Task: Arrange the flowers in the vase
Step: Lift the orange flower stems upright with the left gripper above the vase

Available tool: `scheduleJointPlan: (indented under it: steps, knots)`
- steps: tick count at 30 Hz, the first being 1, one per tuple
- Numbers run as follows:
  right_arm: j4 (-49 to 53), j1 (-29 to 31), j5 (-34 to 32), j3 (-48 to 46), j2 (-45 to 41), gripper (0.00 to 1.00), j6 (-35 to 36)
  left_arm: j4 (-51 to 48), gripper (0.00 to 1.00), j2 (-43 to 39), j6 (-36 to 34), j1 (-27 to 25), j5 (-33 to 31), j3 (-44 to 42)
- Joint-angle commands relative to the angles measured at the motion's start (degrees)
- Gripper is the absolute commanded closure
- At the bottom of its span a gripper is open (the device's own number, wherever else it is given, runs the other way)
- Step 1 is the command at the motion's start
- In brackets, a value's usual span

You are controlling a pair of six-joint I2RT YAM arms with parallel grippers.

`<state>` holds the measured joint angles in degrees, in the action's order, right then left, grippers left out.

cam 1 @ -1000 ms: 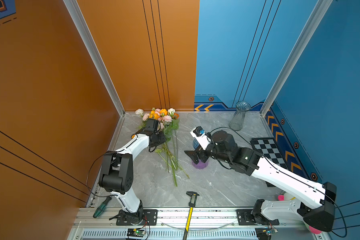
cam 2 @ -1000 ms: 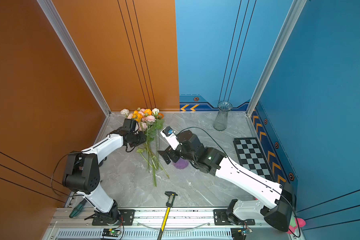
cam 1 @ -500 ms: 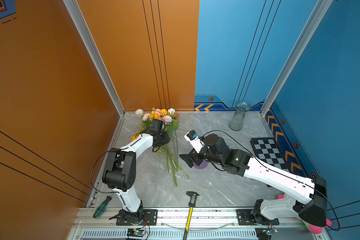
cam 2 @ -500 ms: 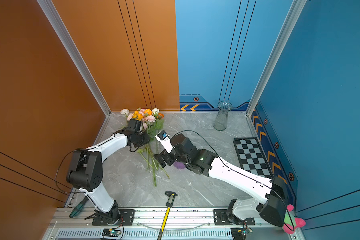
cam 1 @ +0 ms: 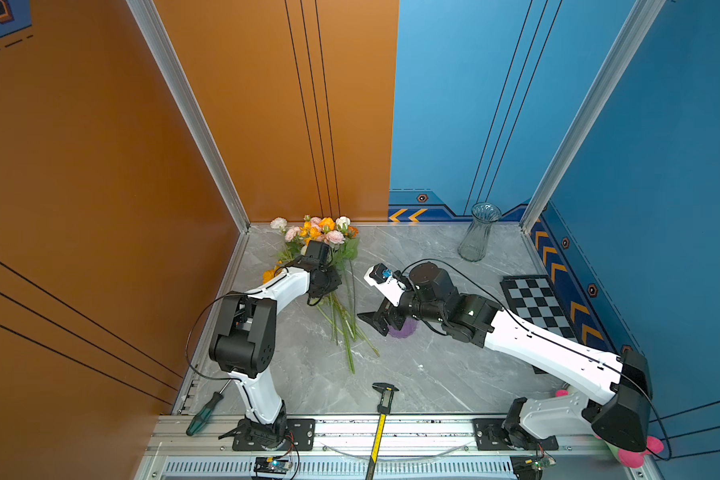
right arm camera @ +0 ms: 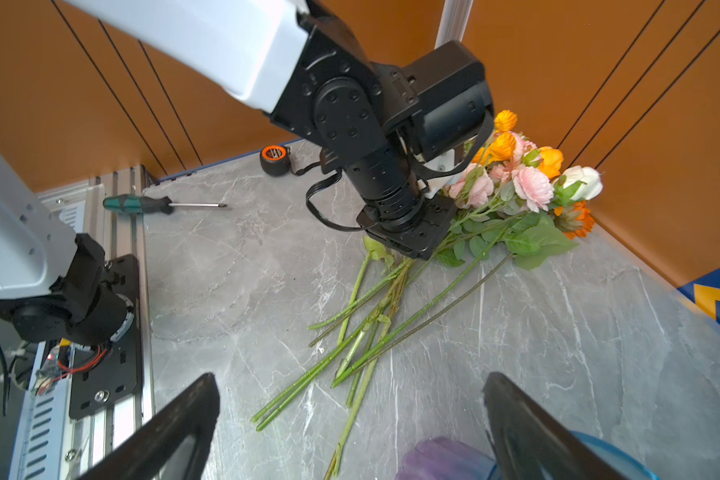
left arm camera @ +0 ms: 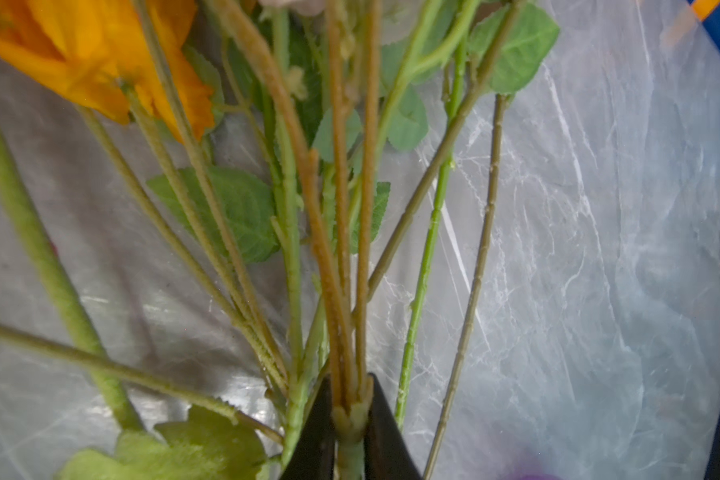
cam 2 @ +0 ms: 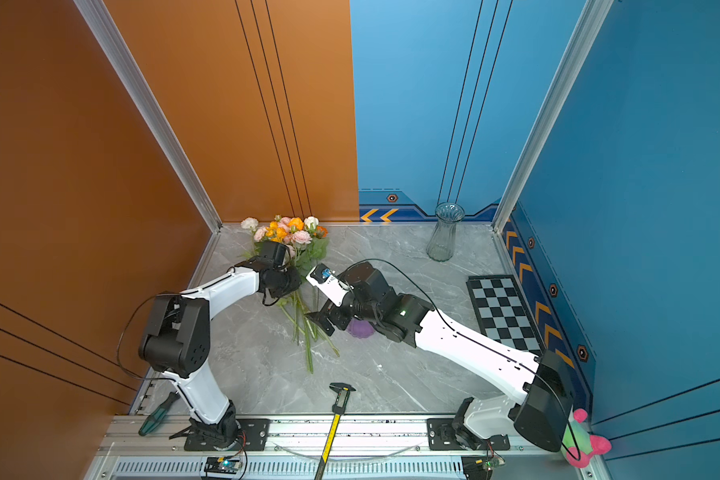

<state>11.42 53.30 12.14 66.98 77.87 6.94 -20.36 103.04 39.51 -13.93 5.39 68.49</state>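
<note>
Gripping is the step in hand. The left claw [left arm camera: 350,380] is pinched tight on a branched stem [left arm camera: 352,449] of the flowers [cam 1: 321,232], at the joint where several thin, fuzzy tan stalks merge into one thicker green stalk. The right claw [right arm camera: 350,378] stands wide and holds nothing. It hangs high over the bench [cam 1: 433,374], just beside the cut ends of the stems and over a purple object [cam 1: 402,330].

Location of the work:
- The flowers lie flat in one pile left of centre in both top views. The blooms point to the corner of the orange walls and the stems fan toward the lower part of the frame.
- The vase [cam 1: 478,232] stands upright and empty right of centre, against the blue wall, well apart from the pile.

Next move, as judged:
1. Raise the gripped stem clear of the pile. Neighbouring stalks cross it and may drag along.
2. Carry it across to the vase, probably passing it to the right claw.
3. Turn the cut end down to enter the narrow neck.

Materials and shapes:
- Stems: slim and long; some are smooth green, some flocked.
- Leaves: thin, veined, with toothed edges.
- Blooms: layered petals in pink, white and orange.
- Vase: clear ribbed glass, waisted, with a flared wavy rim.
- Bench: smooth grey surface with a marble pattern.
</note>
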Motion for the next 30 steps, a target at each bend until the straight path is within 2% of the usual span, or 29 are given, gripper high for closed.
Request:
scheduleJointPlan:
  steps: [1, 5, 8, 16, 21, 24, 27, 30]
  knots:
    - [-4.59, -0.19, 3.55, -2.49, -0.16, 0.00, 2.55, -0.03, 1.00, -0.69, 1.53, -1.54, -1.84, 0.68]
    - [-4.94, -1.41, 2.88, -0.58, -1.00, 0.00, 0.68, -2.42, 1.00, -5.97, 1.73, -2.74, -4.31, 0.56]
    - [-3.68, -4.07, 3.85, 0.43, -1.32, 0.00, -3.75, -3.49, 1.00, -10.57, 1.82, -3.45, -5.68, -0.81]
    - [-3.85, -4.96, 3.71, -2.36, -2.55, 0.00, -2.62, -6.90, 1.00, -20.35, 1.47, -5.49, -8.11, -3.62]
    - [-0.10, -6.82, 5.30, 3.25, -2.33, 0.00, -2.57, -6.64, 1.00, -24.83, -3.47, -7.90, -9.63, 0.27]
    - [2.16, -11.19, 8.43, 7.85, -2.17, 0.00, -2.30, -5.14, 1.00, -27.10, -8.32, -11.76, -13.05, 4.35]
    - [6.00, -18.98, 14.80, 12.11, -1.17, 0.00, -1.75, 1.33, 1.00, -29.12, -10.88, -14.98, -13.17, 6.58]
    - [6.37, -24.53, 19.00, 8.57, -3.13, 0.00, -1.82, 13.13, 1.00, -31.23, -12.57, -18.47, -12.94, 6.01]
